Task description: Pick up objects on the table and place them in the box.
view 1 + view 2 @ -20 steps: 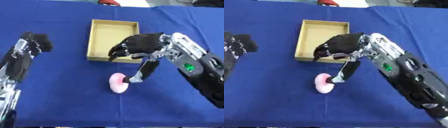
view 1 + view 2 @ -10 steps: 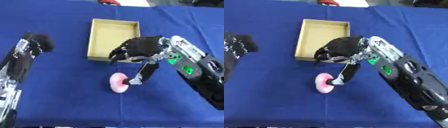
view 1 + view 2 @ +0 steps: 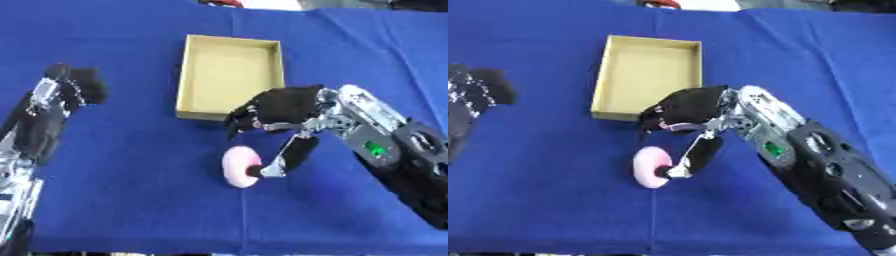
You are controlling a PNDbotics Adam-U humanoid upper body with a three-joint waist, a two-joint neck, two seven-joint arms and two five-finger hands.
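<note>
while bare inside, yellow box

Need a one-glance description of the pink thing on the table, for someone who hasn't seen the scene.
Start at the blue tablecloth and find the open yellow cardboard box near its middle. Just in front of the box's near edge lies a small round pink object, with the thumb of the robot's right hand touching its right side. It is the only pink thing and the only loose item on the cloth.
</note>
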